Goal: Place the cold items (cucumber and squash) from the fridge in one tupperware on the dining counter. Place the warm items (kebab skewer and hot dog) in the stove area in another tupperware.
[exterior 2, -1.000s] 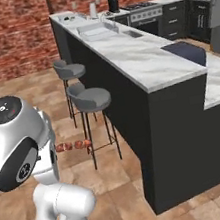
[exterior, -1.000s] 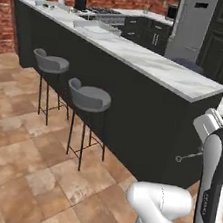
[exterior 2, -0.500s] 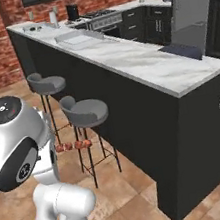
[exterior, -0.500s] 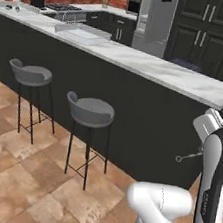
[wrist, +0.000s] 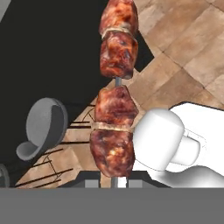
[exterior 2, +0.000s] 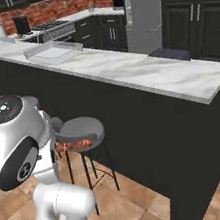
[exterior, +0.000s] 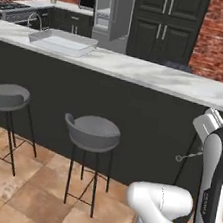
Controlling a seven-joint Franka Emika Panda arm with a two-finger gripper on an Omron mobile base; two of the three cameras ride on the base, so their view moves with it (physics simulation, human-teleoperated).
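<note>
You have the kebab skewer (wrist: 114,96) clamped in the gripper (wrist: 113,178): in the hand view its metal pin runs straight out from between the two closed-down tips, and four browned meat chunks sit along it, the nearest chunk just beyond the tips. Behind the skewer in that view lie the tiled floor (wrist: 183,48) and a grey bar stool (wrist: 43,124) seen from an odd angle.

Take the marble dining surface (exterior: 154,77) as your landmark. In the right base view, the skewer (exterior 2: 73,145) shows as a short row of reddish-brown pieces poking out beside the arm, on the near side of the surface, lower than its top and in front of the grey stool (exterior 2: 80,129) that stands against the dark front panel. The skewer is well apart from the top of the surface.

On the surface, toward its far left end in the left base view, rests a shallow clear tray-like container (exterior: 63,41); the same container (exterior 2: 54,52) appears in the right base view. Whether it is the tupperware you cannot tell from here. A dark item (exterior 2: 169,54) shows behind the surface nearer its right end. Two stools (exterior: 92,133) stand on the floor before the surface. Beyond the surface stands the steel fridge (exterior: 114,14), beside tall dark cabinets (exterior: 167,23).
</note>
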